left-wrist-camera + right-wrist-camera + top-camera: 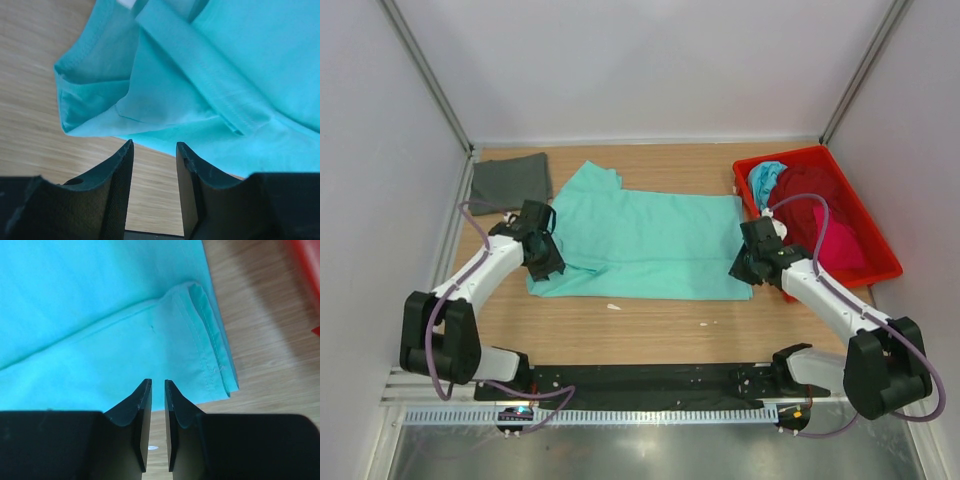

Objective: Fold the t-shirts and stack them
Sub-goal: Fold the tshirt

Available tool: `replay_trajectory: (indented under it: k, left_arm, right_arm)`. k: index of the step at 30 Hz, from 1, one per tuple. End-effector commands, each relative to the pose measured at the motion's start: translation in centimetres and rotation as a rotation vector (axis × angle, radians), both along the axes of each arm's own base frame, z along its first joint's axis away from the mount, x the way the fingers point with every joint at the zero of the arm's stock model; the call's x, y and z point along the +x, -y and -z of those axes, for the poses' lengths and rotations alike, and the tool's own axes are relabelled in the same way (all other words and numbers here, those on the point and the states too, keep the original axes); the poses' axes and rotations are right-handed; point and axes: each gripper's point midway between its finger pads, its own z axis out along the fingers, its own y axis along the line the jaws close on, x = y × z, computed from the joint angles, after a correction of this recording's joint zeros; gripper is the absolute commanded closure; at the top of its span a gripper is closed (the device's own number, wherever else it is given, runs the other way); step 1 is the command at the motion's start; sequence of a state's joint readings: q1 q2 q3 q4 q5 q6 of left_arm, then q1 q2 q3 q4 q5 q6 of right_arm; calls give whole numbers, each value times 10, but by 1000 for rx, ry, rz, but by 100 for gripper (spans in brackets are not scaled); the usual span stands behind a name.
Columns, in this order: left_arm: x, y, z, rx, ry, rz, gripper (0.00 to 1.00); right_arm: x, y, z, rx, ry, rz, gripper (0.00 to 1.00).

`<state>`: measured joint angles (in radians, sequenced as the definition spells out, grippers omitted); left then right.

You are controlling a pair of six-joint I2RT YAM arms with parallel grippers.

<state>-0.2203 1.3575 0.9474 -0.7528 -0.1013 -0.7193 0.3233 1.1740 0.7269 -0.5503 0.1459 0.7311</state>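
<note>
A mint green t-shirt [640, 245] lies spread flat across the middle of the table, folded over along its near side. My left gripper [544, 264] is at its near left corner. In the left wrist view the left gripper [154, 150] is open and empty over bare wood, just short of the crumpled sleeve edge of the mint shirt [240, 60]. My right gripper [744, 270] is at the near right corner. In the right wrist view the right gripper [158, 384] has a narrow gap with nothing in it, its tips at the hem of the mint shirt [100, 315]. A dark grey shirt [510, 180] lies folded at the far left.
A red plastic tray [780, 155] stands at the far right and holds a turquoise shirt [765, 178], a maroon shirt [810, 195] and a pink shirt [840, 245]. Small white scraps [613, 306] lie on the wood near the shirt's front edge. Walls enclose three sides.
</note>
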Motion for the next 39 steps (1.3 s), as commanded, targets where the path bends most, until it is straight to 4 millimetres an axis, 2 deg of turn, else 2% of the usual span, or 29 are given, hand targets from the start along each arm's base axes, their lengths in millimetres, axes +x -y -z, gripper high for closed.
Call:
replay_trajectory:
  k: [1, 4, 10, 12, 14, 17, 20, 22, 23, 27, 30, 34, 36, 39]
  left_arm:
    - [4, 7, 17, -45, -11, -45, 60]
    - [4, 4, 28, -24, -35, -71, 60]
    - [1, -19, 49, 107, -78, -125, 59]
    - [1, -30, 56, 166, -94, -146, 59]
    - [-1, -35, 62, 199, -119, -152, 59]
    - [-4, -39, 63, 228, -144, -161, 57]
    - [-5, -38, 59, 217, -142, -162, 53]
    - [-2, -32, 44, 186, -125, -146, 51]
    - [0, -31, 37, 176, -114, -141, 50]
    - [20, -27, -17, 148, 19, -130, 44]
    - [33, -16, -42, 89, 102, -89, 41]
    - [41, 9, -40, -37, 109, -46, 41]
    - [43, 18, -28, -71, 76, -40, 41]
    - [50, 17, -10, -56, 54, -50, 38]
  right_arm:
    - [-2, -14, 12, 39, -15, -70, 78]
    - [-8, -12, 28, 15, -49, -82, 78]
    - [-22, -6, 57, -5, -97, -78, 78]
    - [-29, -2, 68, -30, -128, -69, 78]
    - [-36, 11, 78, -95, -168, -37, 79]
    - [-41, 12, 83, -103, -192, -31, 81]
    - [-41, 8, 74, -131, -167, -45, 81]
    - [-44, -1, 62, -137, -148, -81, 80]
    - [-37, -4, 50, -148, -114, -84, 80]
    - [-35, -26, 17, -115, -38, -126, 78]
    - [-29, -42, -6, -87, 31, -163, 76]
    - [-10, -57, -28, -94, 117, -230, 73]
    - [-2, -61, -33, -111, 126, -246, 73]
    - [10, -66, -50, -123, 159, -266, 73]
